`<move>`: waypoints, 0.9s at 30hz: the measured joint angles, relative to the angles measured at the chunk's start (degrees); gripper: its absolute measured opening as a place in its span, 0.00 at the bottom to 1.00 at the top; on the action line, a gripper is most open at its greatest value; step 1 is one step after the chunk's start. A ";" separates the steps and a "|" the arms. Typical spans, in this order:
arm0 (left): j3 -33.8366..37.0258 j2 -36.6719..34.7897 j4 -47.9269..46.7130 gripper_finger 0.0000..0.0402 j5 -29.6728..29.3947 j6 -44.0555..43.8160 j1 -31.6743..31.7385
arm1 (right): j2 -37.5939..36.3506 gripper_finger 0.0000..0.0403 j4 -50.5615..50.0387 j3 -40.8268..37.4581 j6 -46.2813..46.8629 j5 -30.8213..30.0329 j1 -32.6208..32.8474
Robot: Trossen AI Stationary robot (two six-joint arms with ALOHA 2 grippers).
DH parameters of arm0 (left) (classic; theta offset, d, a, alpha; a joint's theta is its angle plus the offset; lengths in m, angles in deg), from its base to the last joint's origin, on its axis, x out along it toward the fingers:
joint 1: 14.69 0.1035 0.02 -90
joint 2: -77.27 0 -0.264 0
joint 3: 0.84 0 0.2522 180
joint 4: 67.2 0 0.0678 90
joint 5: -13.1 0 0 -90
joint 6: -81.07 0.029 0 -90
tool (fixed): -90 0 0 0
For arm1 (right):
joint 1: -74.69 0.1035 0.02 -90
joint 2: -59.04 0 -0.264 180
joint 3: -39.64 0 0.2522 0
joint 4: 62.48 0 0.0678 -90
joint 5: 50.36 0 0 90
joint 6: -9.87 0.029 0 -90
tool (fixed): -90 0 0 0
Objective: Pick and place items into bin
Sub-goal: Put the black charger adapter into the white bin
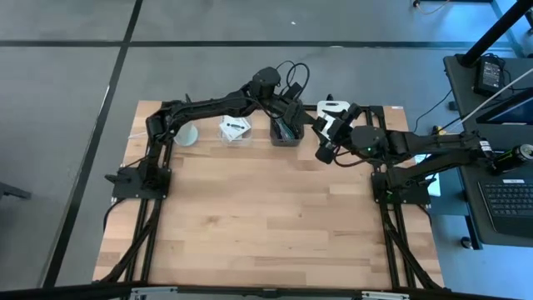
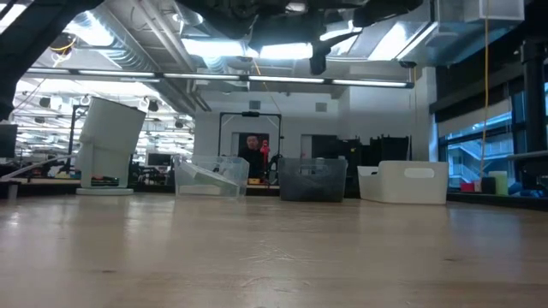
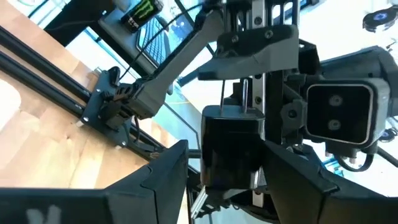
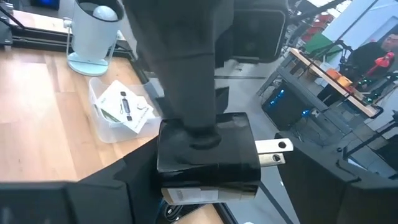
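Right wrist view: my left gripper (image 4: 208, 146) clenches the black plug adapter (image 4: 208, 155), mid-air nr dark bin (image 1: 286, 133). Cards (image 1: 235, 127) already in clear tub; adapter not yet dropped.

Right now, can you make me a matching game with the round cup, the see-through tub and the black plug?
1. whitish round cup
2. clear plastic tub
3. black plug block with metal prongs

a. clamped in the left gripper
b. holds white printed cards
c. stands on the wooden table beside the tub

Pairs: 1-c, 2-b, 3-a
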 joint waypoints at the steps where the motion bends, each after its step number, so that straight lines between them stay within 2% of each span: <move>1: 0.00 0.01 0.05 0.49 0.24 0.00 0.50 | 0.00 0.68 -0.03 0.00 -0.03 -0.45 0.00; 5: 0.02 -0.01 0.00 0.49 1.14 0.00 2.79 | 0.02 0.68 -0.44 0.00 -0.06 -2.96 0.07; 10: 0.02 0.00 -0.07 0.49 6.43 0.00 5.62 | 0.00 0.68 -1.60 0.00 0.26 -5.88 0.04; 14: 0.02 0.01 -2.47 0.48 7.55 1.39 8.40 | 0.02 0.68 -3.63 0.00 4.64 -7.86 -0.06; 17: 0.02 -0.01 -9.58 0.47 4.14 5.66 10.61 | 0.02 0.68 -5.92 0.00 9.40 -8.17 -1.72; 20: 0.04 -0.01 -20.57 0.46 -1.82 12.57 11.88 | 0.02 0.68 -9.62 0.00 17.04 -7.74 -4.85; 24: 0.04 -0.01 -32.10 0.46 -11.90 25.22 11.63 | 0.02 0.68 -14.68 0.00 24.88 -0.82 -10.86; 27: 0.07 -0.12 -36.57 0.46 -19.89 32.88 10.06 | 0.02 0.68 -15.30 0.00 28.29 5.97 -16.68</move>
